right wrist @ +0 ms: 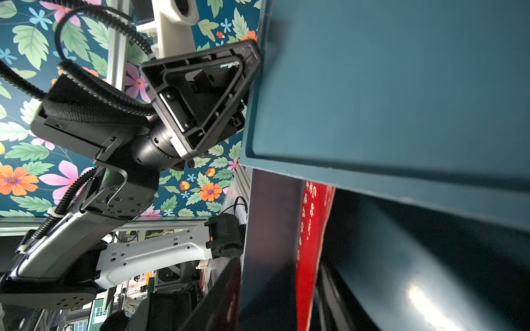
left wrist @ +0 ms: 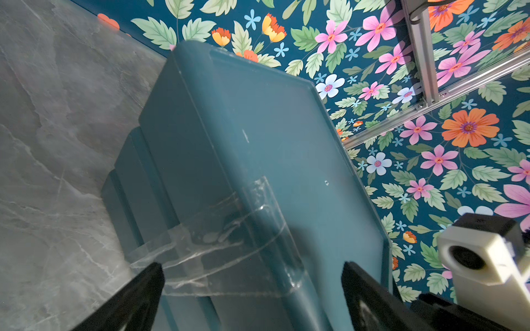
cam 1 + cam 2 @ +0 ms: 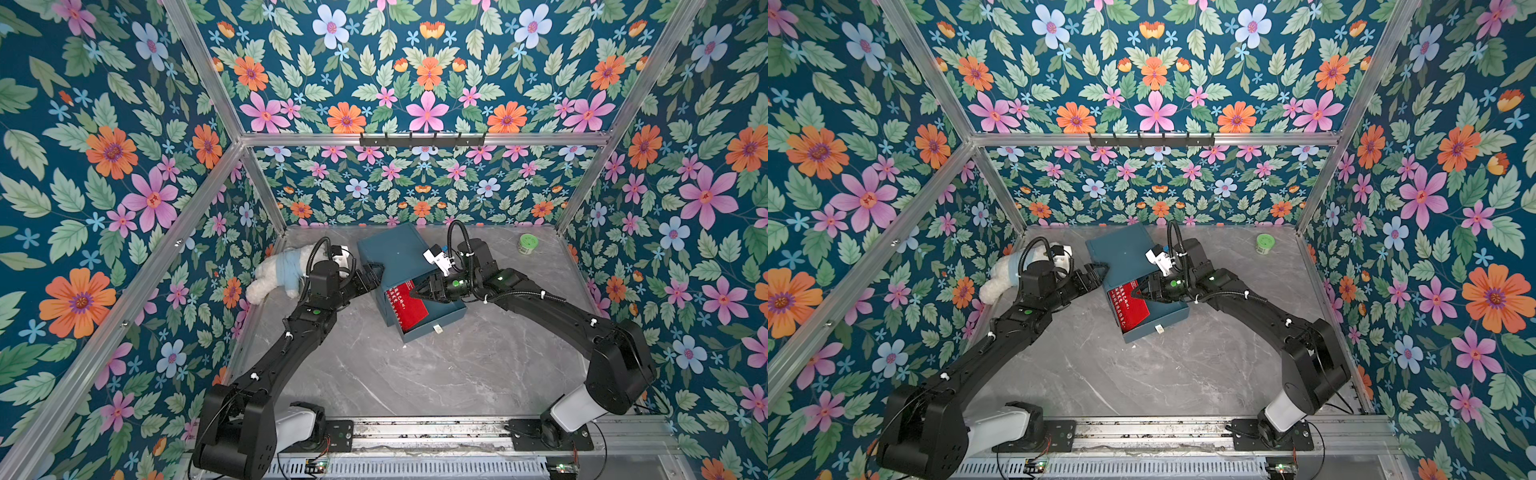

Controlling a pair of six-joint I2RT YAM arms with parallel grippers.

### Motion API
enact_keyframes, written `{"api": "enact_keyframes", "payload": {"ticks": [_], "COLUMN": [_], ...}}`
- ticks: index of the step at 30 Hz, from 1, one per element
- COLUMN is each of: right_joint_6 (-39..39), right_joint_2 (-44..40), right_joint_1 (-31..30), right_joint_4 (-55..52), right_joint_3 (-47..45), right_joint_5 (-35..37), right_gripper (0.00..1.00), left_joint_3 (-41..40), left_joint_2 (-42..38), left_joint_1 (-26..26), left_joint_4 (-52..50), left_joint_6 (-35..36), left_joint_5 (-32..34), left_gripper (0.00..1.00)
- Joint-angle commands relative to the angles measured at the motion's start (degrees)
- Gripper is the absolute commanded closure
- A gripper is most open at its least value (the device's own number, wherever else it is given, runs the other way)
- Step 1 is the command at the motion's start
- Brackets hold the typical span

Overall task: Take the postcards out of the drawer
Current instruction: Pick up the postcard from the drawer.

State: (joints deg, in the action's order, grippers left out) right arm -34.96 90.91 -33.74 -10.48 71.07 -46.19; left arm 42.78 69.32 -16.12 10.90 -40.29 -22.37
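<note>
Grey marble tabletop (image 3: pixel 415 374): the postcards (image 3: pixel 405 309), red on top, lie in the open drawer (image 3: pixel 432 332). Left gripper (image 3: pixel 372 276) is spread wide at the cabinet (image 3: pixel 395 249) corner. Right gripper (image 3: pixel 417 293) is on them, pinch impossible to tell.

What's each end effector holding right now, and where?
Left end effector: nothing, open beside the box. Right end effector: tips at the red postcard; hold cannot be told.

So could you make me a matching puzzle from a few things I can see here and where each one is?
Things:
1 plush toy
2 green-lidded jar
3 red postcard
4 left gripper

Places:
A in the open drawer
B at the blue box's side
C far right corner of the table
D at the table's left edge

Pairs: 1-D, 2-C, 3-A, 4-B
</note>
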Motion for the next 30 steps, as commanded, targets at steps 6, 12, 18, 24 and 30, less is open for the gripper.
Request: {"api": "enact_keyframes", "payload": {"ticks": [6, 12, 18, 24, 30], "right_joint_6": [-0.55, -0.03, -0.39, -1.51, -1.37], "right_joint_2": [0.23, 0.25, -1.03, -3.39, -5.44], "right_joint_1": [-0.01, 0.02, 0.42, 1.82, 2.53], "right_joint_4": [-2.25, -5.35, -8.2, -12.72, -18.0], "right_joint_3": [1.52, 2.97, 3.46, 4.35, 5.23], "right_joint_5": [2.66, 4.07, 4.54, 4.71, 5.33], "right_gripper": [0.86, 1.0, 1.0, 1.0, 1.0], "left_joint_3": [-0.04, 0.28, 0.72, 1.33, 1.69], "left_joint_2": [-1.11, -1.27, -1.2, -1.01, -0.68], "left_joint_1": [0.07, 0.04, 0.04, 0.04, 0.04], "left_joint_4": [1.5, 1.16, 0.45, 0.13, 0.2], "left_joint_6": [-0.12, 0.0, 0.49, 0.84, 0.85], "left_joint_5": [0.39, 1.01, 1.62, 1.98, 1.72], "left_gripper": [0.0, 0.0, 0.0, 0.0, 0.0]}}
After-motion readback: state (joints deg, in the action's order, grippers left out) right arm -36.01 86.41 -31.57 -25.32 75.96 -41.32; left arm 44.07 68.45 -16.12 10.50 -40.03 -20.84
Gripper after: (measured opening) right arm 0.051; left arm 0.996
